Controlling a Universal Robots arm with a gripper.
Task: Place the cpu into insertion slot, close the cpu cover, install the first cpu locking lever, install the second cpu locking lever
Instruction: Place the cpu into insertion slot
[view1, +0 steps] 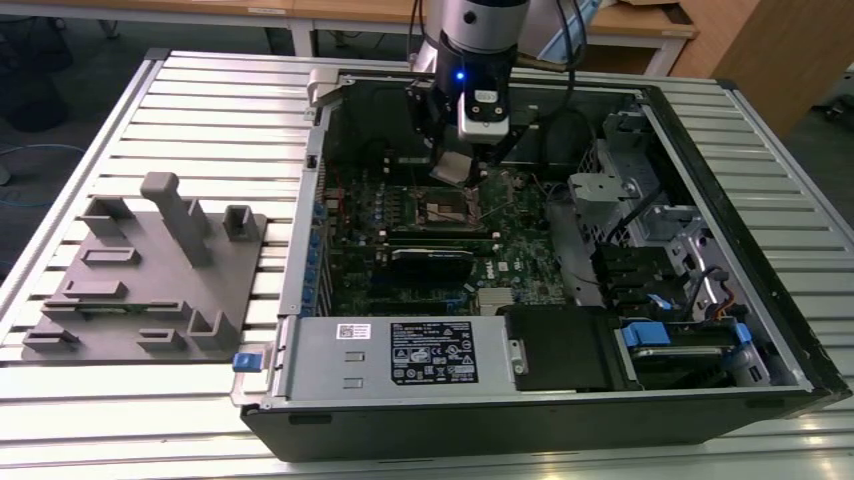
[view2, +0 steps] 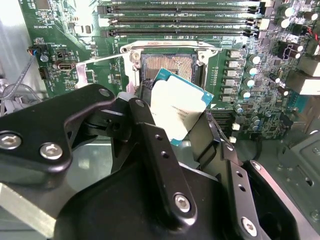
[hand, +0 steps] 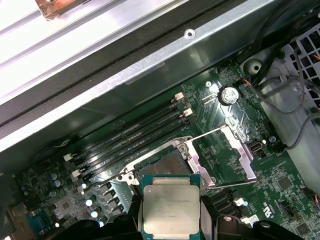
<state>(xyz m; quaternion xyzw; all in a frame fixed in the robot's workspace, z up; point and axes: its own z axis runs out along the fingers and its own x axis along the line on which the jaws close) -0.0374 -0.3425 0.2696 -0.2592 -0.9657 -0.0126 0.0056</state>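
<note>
Aloft near the insertion slot (hand: 167, 162), cpu (hand: 171, 210) held.
Tool (view2: 174, 105) clamps the cpu's edges; cpu cover (hand: 222, 155) lies swung open.

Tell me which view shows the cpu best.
First wrist view: the cpu faces the camera, its metal top plain. The second wrist view shows it tilted, partly covered; the exterior view shows it small, from afar.

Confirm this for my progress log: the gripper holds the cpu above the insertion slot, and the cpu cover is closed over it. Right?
Not quite. The gripper does hold the cpu above the insertion slot, but the cpu cover is swung open beside it, not closed; the first wrist view shows this.
</note>
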